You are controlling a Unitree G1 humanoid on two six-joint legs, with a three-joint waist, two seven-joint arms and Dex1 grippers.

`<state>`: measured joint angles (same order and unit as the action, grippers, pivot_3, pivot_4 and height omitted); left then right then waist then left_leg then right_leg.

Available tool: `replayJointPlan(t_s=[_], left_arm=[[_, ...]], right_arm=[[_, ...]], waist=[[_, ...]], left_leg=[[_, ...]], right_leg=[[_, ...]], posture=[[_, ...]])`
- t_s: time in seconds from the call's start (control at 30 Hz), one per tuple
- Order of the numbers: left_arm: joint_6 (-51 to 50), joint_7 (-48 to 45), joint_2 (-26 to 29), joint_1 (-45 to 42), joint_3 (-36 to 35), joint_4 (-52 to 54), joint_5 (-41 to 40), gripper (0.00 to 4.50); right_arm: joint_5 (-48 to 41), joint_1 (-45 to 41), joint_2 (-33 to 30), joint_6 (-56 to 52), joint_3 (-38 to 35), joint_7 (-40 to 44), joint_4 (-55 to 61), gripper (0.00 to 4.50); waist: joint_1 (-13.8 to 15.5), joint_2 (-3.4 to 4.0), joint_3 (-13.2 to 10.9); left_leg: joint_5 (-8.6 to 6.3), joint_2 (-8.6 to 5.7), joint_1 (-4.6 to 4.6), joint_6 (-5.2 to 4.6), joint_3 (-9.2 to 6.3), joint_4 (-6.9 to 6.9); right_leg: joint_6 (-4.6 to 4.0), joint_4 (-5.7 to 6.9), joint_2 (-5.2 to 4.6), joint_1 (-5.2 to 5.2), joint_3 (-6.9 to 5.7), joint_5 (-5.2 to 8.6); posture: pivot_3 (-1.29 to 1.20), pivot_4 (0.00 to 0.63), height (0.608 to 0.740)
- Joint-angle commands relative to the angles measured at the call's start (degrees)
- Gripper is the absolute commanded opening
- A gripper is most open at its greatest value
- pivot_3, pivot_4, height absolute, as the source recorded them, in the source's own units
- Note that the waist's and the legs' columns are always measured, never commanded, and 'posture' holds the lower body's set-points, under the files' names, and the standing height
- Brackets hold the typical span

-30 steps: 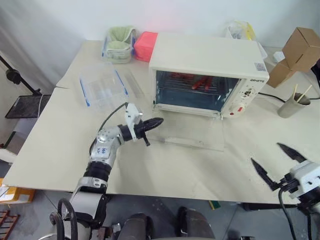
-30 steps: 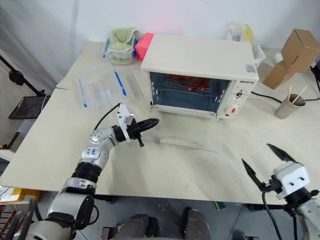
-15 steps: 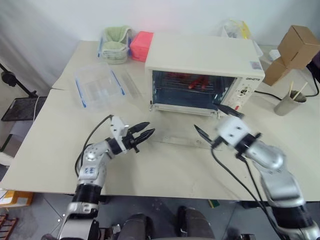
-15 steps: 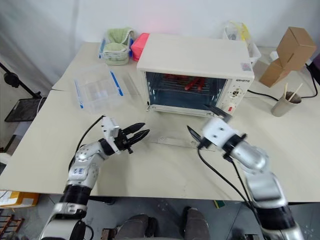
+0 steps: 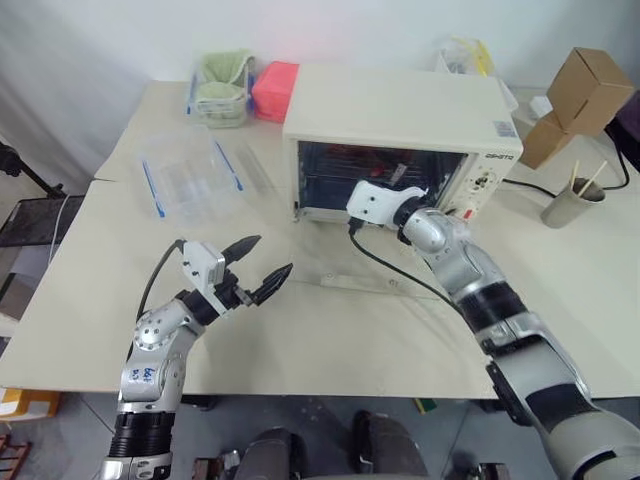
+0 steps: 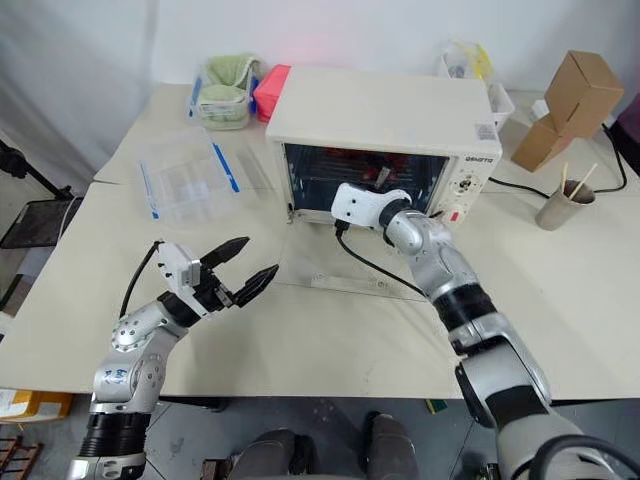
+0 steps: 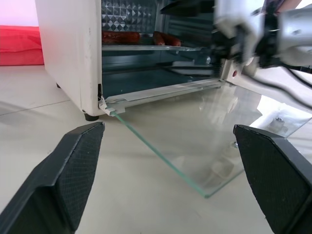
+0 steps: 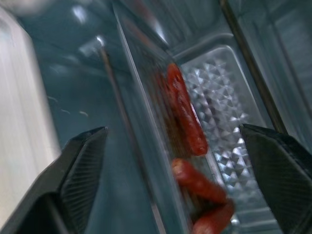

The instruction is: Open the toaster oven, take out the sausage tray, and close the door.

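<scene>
step: door (image 5: pixel 385 270) down flat, I reach for sausage tray (image 8: pixel 161 122) inside toaster oven (image 5: pixel 400 110) | right gripper (image 8: pixel 173 141) spread wide, empty, at the opening | left gripper (image 5: pixel 258 268) spread, empty | next: I'd clamp tray's front edge

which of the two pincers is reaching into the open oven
The right pincer, at the toaster oven's mouth facing the sausages; the left pincer hangs over bare table.

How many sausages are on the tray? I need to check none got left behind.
3 visible in the right wrist view, on the sausage tray inside the toaster oven: one further in, two nearer. More may be hidden.
</scene>
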<state>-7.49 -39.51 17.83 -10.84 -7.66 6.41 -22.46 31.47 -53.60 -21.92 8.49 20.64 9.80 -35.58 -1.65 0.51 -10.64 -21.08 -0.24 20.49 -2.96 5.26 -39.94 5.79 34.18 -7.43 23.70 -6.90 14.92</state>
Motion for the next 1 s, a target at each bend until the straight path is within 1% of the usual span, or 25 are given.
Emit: replayJointPlan(t_s=[0.03,0.17,0.27,0.47,0.5,0.53,0.57,0.63,0.67,0.7,0.9,1.0], left_arm=[[-0.26,0.97,-0.36,-0.63,0.81,2.55,-0.8,4.48],[-0.72,1.39,-0.45,-2.59,1.38,1.47,-0.79,4.48],[-0.94,1.5,-0.65,-4.96,1.61,0.02,-0.92,4.5],[-0.29,0.04,-1.02,-12.73,2.39,-6.7,-0.46,4.5],[-0.1,-0.24,-1.07,-14.56,2.51,-8.66,-0.16,4.5],[0.07,-0.46,-1.18,-16.29,2.66,-10.53,0.13,4.5],[0.61,-0.64,-1.33,-17.98,2.78,-12.32,0.48,4.5],[1.84,-1.27,-1.93,-22.83,3.0,-17.42,1.01,4.5],[2.4,-1.7,-2.27,-25.01,2.98,-19.87,1.0,4.5],[3.07,-2.14,-2.66,-27.42,2.8,-22.73,0.88,4.5],[6.75,-5.72,-3.11,-34.95,2.09,-33.55,0.94,4.5],[7.51,-6.83,-3.1,-37.17,1.5,-37.0,0.61,4.5]], right_arm=[[2.85,-5.44,0.8,4.39,1.96,-5.0,-8.57,4.5],[4.11,-9.85,2.39,6.5,3.4,-7.16,-15.99,4.5],[4.37,-12.05,3.26,7.31,3.83,-8.25,-19.8,3.92],[5.27,-14.24,4.2,10.6,4.72,-10.58,-21.82,2.05],[5.39,-14.25,4.33,10.99,4.94,-10.7,-21.66,1.65],[5.4,-14.19,4.42,11.19,5.07,-10.69,-21.54,1.12],[5.46,-14.2,4.54,11.23,5.2,-10.7,-21.58,0.98],[5.37,-14.16,4.46,11.42,5.21,-10.45,-21.49,0.53],[5.29,-14.18,4.34,11.5,5.15,-10.33,-21.33,0.15],[5.4,-14.22,4.22,11.49,5.06,-10.62,-20.89,0.01],[5.71,-14.11,3.64,11.55,4.55,-9.88,-18.03,0.01],[5.77,-13.4,3.16,11.33,4.58,-9.21,-16.36,0.01]], waist=[[-0.18,0.0,0.0],[-0.35,0.01,-0.01],[-0.33,0.01,-0.01],[-0.34,0.02,-0.01],[-0.31,0.02,-0.01],[-0.32,0.02,-0.01],[-0.45,0.06,-0.03],[-0.39,0.07,-0.04],[-0.32,0.07,-0.04],[-0.31,0.06,-0.04],[-0.31,0.05,-0.04],[-0.22,0.05,-0.04]], left_leg=[[0.0,0.0,0.0,0.0,0.01,0.01],[0.0,0.04,0.02,0.01,0.02,0.03],[0.03,0.05,0.02,0.05,0.02,0.02],[0.03,0.04,0.05,0.06,0.02,0.02],[0.03,0.05,0.04,0.06,0.01,0.03],[0.05,0.07,0.05,0.08,-0.01,0.03],[0.05,0.09,0.06,0.08,-0.01,0.02],[0.05,0.11,0.08,0.1,0.02,0.06],[0.08,0.15,0.16,0.14,-0.01,0.03],[0.09,0.18,0.21,0.16,-0.02,0.02],[0.1,0.28,0.25,0.18,-0.06,0.06],[0.11,0.27,0.67,0.19,-0.14,-0.07]], right_leg=[[0.0,0.0,0.02,0.01,0.0,0.0],[0.0,-0.02,0.13,0.02,-0.02,0.0],[0.0,-0.01,0.19,0.01,0.0,0.01],[0.0,-0.02,0.32,0.02,0.0,0.0],[0.0,-0.01,0.34,0.02,0.0,0.01],[0.0,-0.02,0.4,0.02,-0.01,0.01],[0.0,-0.03,0.43,0.02,-0.01,0.01],[0.0,-0.07,0.5,0.04,0.0,0.01],[0.0,-0.11,0.6,0.07,-0.02,0.01],[0.0,-0.12,0.67,0.1,-0.07,0.0],[0.0,-0.13,0.77,0.15,-0.42,0.0],[0.0,-0.11,0.75,0.42,-0.49,0.0]], posture=[[0.0,0.15,0.74],[0.0,0.15,0.74],[0.0,0.15,0.74],[0.0,0.15,0.74],[0.0,0.15,0.74],[0.0,0.15,0.74],[0.0,0.15,0.74],[0.0,0.15,0.74],[0.0,0.15,0.74],[0.0,0.15,0.74],[0.0,0.15,0.74],[0.0,0.15,0.74]])
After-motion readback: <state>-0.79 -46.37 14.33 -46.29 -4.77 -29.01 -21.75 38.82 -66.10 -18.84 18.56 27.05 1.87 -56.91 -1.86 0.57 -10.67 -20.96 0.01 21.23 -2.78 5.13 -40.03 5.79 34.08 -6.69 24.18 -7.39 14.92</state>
